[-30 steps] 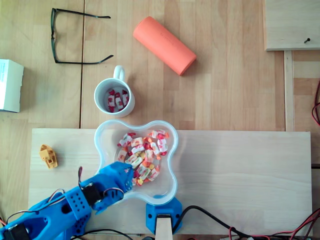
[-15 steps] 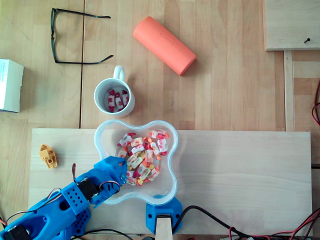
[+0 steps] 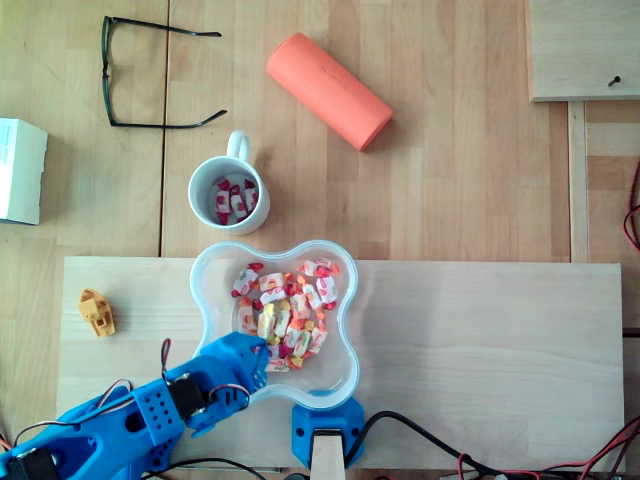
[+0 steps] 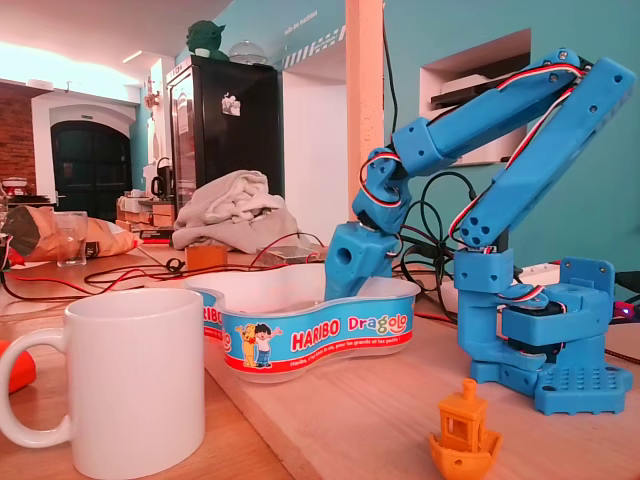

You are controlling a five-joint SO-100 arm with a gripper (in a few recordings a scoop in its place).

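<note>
A clear wavy-edged plastic tub [image 3: 340, 360] labelled Haribo [image 4: 310, 335] holds several wrapped sweets [image 3: 290, 305]. My blue gripper [image 3: 256, 352] reaches down into the tub's lower left corner in the overhead view, at the edge of the sweets. In the fixed view the gripper [image 4: 347, 278] dips behind the tub's rim, so its fingertips are hidden. A white mug [image 3: 228, 196] with a few wrapped sweets inside stands just beyond the tub, and it shows at the front left as the mug [image 4: 130, 385] in the fixed view.
A small orange toy boat [image 3: 97, 311] lies left of the tub on the light board [image 3: 480, 350]. Farther back are an orange cylinder [image 3: 328, 90], black glasses [image 3: 150, 72] and a white box [image 3: 20, 170]. The arm's blue base [image 3: 325, 430] sits at the board's front edge.
The gripper shifted slightly sideways but stayed at the tub's lower left corner. The pile of sweets has shifted slightly.
</note>
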